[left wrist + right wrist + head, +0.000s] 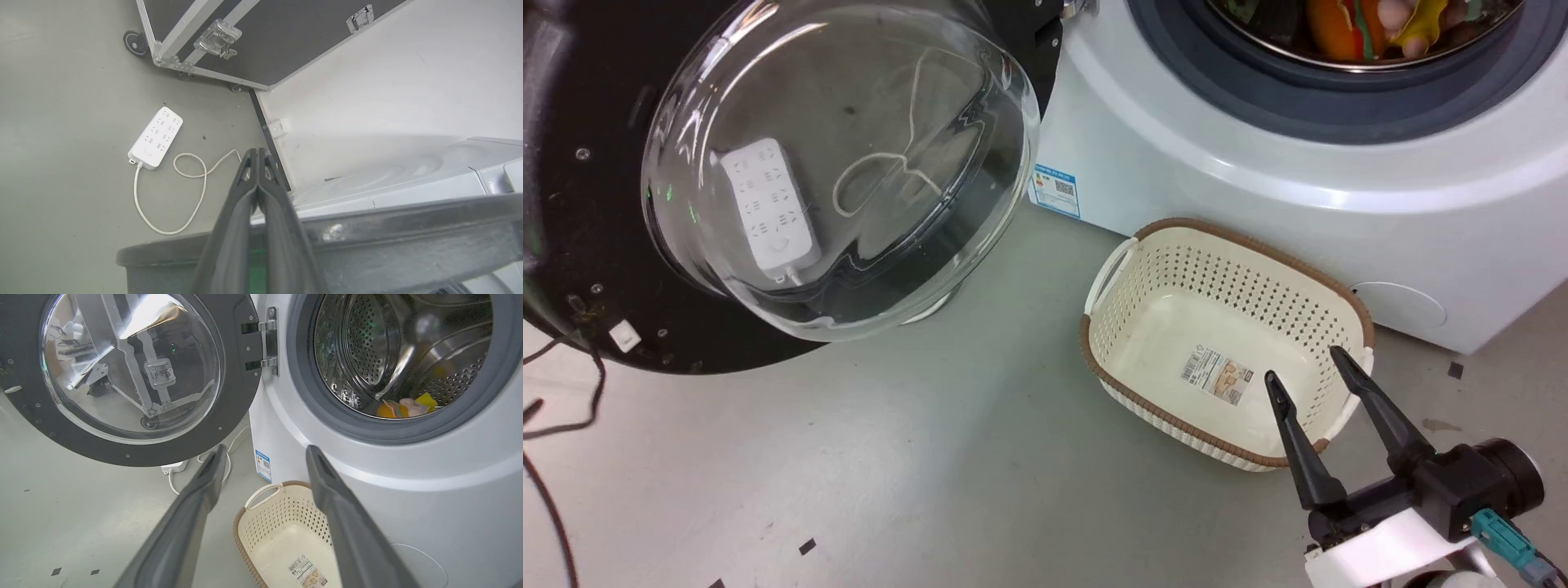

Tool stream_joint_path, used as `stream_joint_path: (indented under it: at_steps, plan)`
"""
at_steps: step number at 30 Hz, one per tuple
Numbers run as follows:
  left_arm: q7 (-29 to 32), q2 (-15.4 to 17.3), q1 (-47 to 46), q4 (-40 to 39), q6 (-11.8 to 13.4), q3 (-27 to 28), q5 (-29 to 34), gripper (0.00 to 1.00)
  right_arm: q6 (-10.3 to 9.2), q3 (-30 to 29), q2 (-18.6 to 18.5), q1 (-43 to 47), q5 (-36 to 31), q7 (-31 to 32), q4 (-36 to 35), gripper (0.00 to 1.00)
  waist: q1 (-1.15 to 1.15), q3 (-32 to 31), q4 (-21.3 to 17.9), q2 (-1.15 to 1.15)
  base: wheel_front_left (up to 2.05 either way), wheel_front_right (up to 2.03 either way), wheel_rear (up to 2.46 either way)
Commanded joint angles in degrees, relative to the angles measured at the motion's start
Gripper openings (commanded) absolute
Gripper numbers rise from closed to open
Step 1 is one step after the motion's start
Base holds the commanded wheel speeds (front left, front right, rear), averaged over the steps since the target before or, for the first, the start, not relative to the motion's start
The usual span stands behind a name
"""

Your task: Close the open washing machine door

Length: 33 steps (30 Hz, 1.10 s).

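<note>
The washing machine door (841, 171) at ten o'clock hangs wide open, not yet closed. My left hand (257, 154) is together, my right hand (1303, 364) apart, empty.

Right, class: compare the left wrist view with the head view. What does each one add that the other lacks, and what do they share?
The left wrist view adds the black flight case with metal latches, its caster wheel, and the left gripper, shut.

The head view adds the cream perforated basket, colourful toys inside the grey rubber ring, and the right gripper, open over the basket.

Shared: the white power strip, seen in the head view through the washing machine door, its looped cord, and the grey floor.
</note>
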Motion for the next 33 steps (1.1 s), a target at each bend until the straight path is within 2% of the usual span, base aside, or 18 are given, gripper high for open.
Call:
stream_joint_path:
  at_steps: [1, 5, 11, 12, 13, 16, 22, 27, 30, 33]
  plan:
    - [2.5, 0.7, -1.8, 1.1, 0.2, 0.9, -2.5, 0.0, 0.04, 0.3, -0.5, -1.0, 0.5, -0.6, -0.3, 1.0, -0.01, 0.3, 0.2, 0.0, 0.0, 0.0, 0.0]
    - [11.8, 0.0, -3.0, 2.1, -0.8, 0.7, -8.5, 0.0, 0.04, 0.7, -0.8, -1.3, 0.6, -1.1, -0.4, 1.0, -0.01, 1.0, 0.7, 0.0, 0.0, 0.0, 0.0]
    - [23.9, -1.4, -1.7, -0.4, -2.9, 1.4, -17.2, 0.0, 0.05, 1.1, -0.5, -1.8, 1.0, -1.8, 0.3, 1.0, -0.01, 0.9, 1.2, 0.0, 0.0, 0.0, 0.0]
    - [25.6, -1.8, -1.2, -1.2, -2.9, 1.7, -18.5, 0.0, 0.05, 1.0, -0.4, -1.8, 1.0, -1.8, 0.5, 1.0, -0.01, 0.6, 1.1, 0.0, 0.0, 0.0, 0.0]
    - [31.5, -3.4, 1.0, -4.6, -2.4, 1.8, -22.3, 0.0, 0.05, 0.2, 0.3, -1.5, 1.1, -1.8, 1.0, 1.0, -0.01, -0.8, 0.8, 0.0, 0.0, 0.0, 0.0]
    - [36.3, -5.1, 4.1, -8.8, -1.8, 1.1, -24.6, 0.0, 0.05, -0.7, 1.3, -1.0, 1.0, -1.8, 1.6, 1.0, -0.01, -2.4, 0.6, 0.0, 0.0, 0.0, 0.0]
    - [41.8, -11.2, 10.7, -17.5, -0.6, -2.3, -26.6, 0.0, 0.05, -2.5, 3.2, -0.3, 0.8, -1.8, 2.6, 1.0, -0.01, -5.4, 0.1, 0.0, 0.0, 0.0, 0.0]
    - [43.8, -16.9, 16.1, -23.2, 0.0, -6.1, -26.9, 0.0, 0.05, -3.9, 4.4, -0.1, 0.3, -1.8, 3.0, 1.0, -0.01, -6.7, -1.2, 0.0, 0.0, 0.0, 0.0]
    - [43.9, -19.2, 19.2, -26.4, 0.2, -9.5, -27.5, 0.0, 0.05, -5.4, 4.8, -0.1, -0.2, -1.8, 3.3, 1.0, -0.01, -7.0, -2.4, 0.0, 0.0, 0.0, 0.0]
    - [42.2, -20.1, 22.5, -29.5, 0.1, -13.3, -29.7, 0.0, 0.05, -7.2, 5.2, -0.3, -0.6, -1.8, 3.6, 1.0, -0.01, -7.0, -4.5, 0.0, 0.0, 0.0, 0.0]
